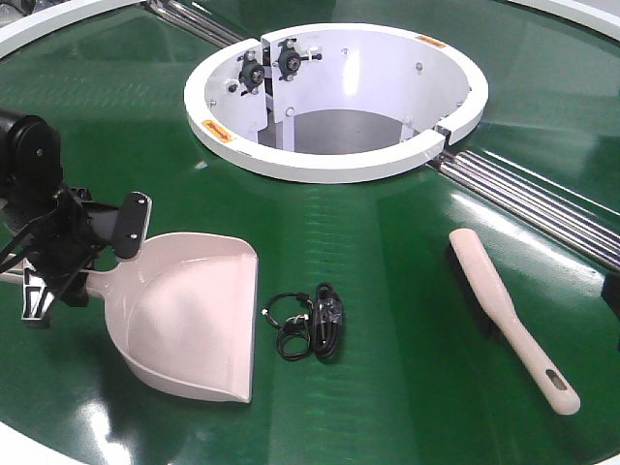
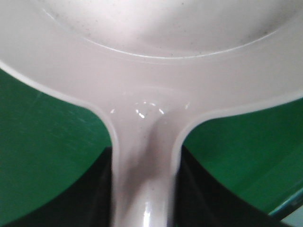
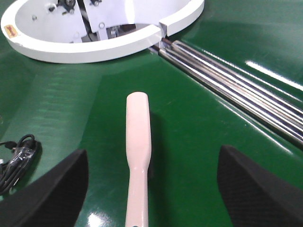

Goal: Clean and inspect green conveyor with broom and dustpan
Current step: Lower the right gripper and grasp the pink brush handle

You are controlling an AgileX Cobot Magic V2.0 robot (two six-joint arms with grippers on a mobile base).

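Note:
The pale pinkish dustpan (image 1: 194, 310) lies on the green conveyor (image 1: 387, 291) at the left, mouth toward the right. My left gripper (image 1: 82, 262) is shut on its handle; in the left wrist view the handle (image 2: 144, 189) runs between the black fingers (image 2: 94, 198), which press it on both sides. The beige broom (image 1: 504, 310) lies flat at the right, bristles on its left edge, slotted handle end toward the front. My right gripper (image 3: 151, 189) is open wide, still well away from the broom handle (image 3: 138, 156), not touching it.
A black coiled cable bundle (image 1: 312, 325) lies between dustpan and broom, and shows in the right wrist view (image 3: 16, 161). The white ring hub (image 1: 339, 160) stands behind, with steel rollers (image 1: 542, 199) running off to the right. The white rim (image 1: 39, 441) borders the front left.

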